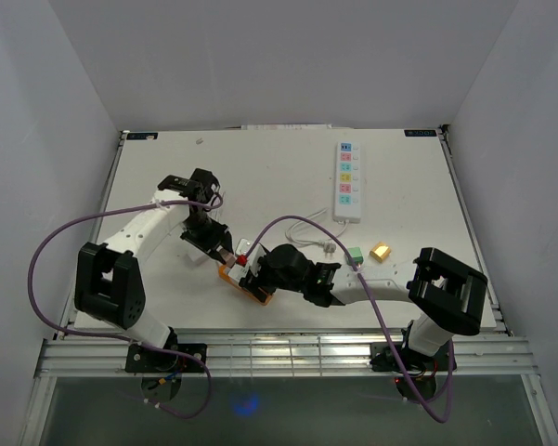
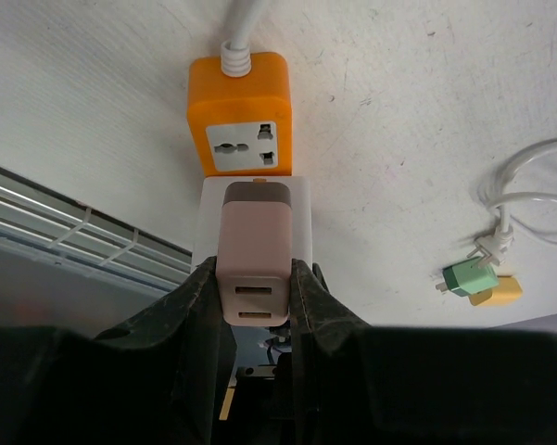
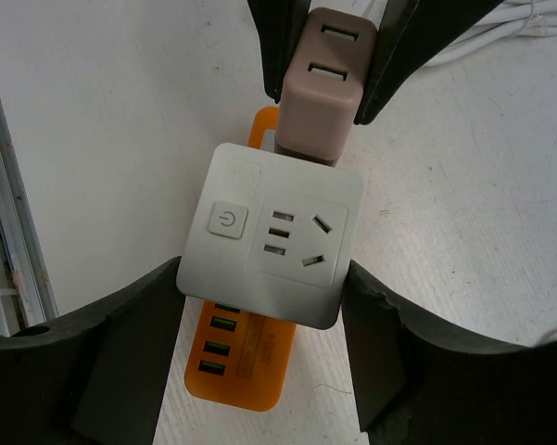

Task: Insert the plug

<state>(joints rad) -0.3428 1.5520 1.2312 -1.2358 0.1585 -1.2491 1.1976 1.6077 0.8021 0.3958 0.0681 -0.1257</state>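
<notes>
Left gripper [image 2: 253, 278]: jaws narrow, clamped on both sides of pink charger plug [image 2: 253, 236], with its USB ports facing back toward the wrist. Plug's front end meets the edge of white adapter cube [image 3: 287, 232]. Prongs are hidden, so cannot tell whether they are seated. Right gripper [image 3: 264, 278]: jaws wide, pressed on either side of the cube, which sits on top of orange power strip [image 3: 244, 375]. Further right, apart: white cable [image 1: 302, 228], then green plug [image 1: 355, 255] with yellow plug [image 1: 382, 252] just beside it. White multi-socket strip [image 1: 348, 181] lies beyond them.
</notes>
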